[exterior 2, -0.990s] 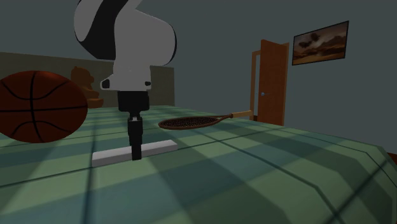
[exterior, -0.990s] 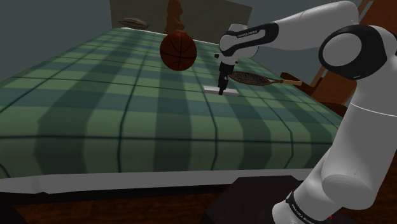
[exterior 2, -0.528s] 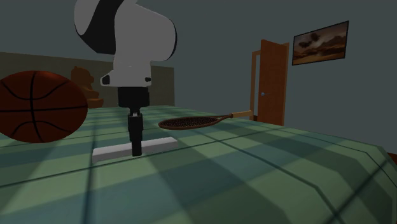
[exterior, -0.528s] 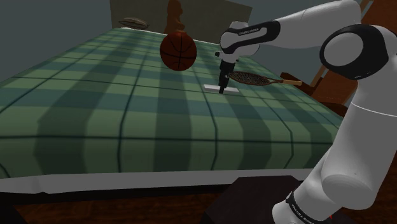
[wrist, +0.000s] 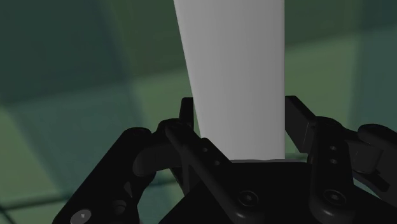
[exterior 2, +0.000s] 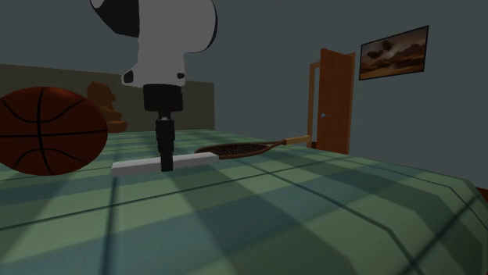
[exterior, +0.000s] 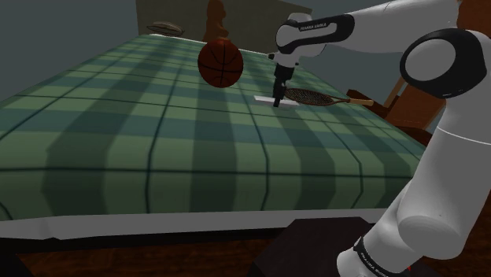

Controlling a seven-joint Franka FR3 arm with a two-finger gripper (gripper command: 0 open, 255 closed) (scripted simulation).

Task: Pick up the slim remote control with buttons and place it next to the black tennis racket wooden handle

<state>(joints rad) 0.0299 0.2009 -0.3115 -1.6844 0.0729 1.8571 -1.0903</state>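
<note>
**Now carry it level, past the strings to the handle**

Plainly the jaws of the gripper are closed on the remote. They clasp the plain white bar across its narrow width near mid-length, and the wrist view shows it squeezed between both fingers. It seems to hang just clear of the green plaid bed, between the basketball and the tennis racket.

The carry to the racket's handle looks like the step in hand. The handle lies at the racket's far end, toward the shoulder view's right. The remote's nearer tip is already close to the strung head, so the travel should run alongside the frame, not over it. Enough height is needed that neither tip drags the bedcover or clips the rim. A central grip should stop the bar from sagging, but a quick swing could twist it between the fingers. Slow, level travel is the safer choice.

The remote is held flat. In the second exterior view its long axis runs nearly straight across, one end toward the ball and the other toward the racket head. That is roughly in line with the racket's own length, so little turning should be needed to lay it beside the handle.
</note>
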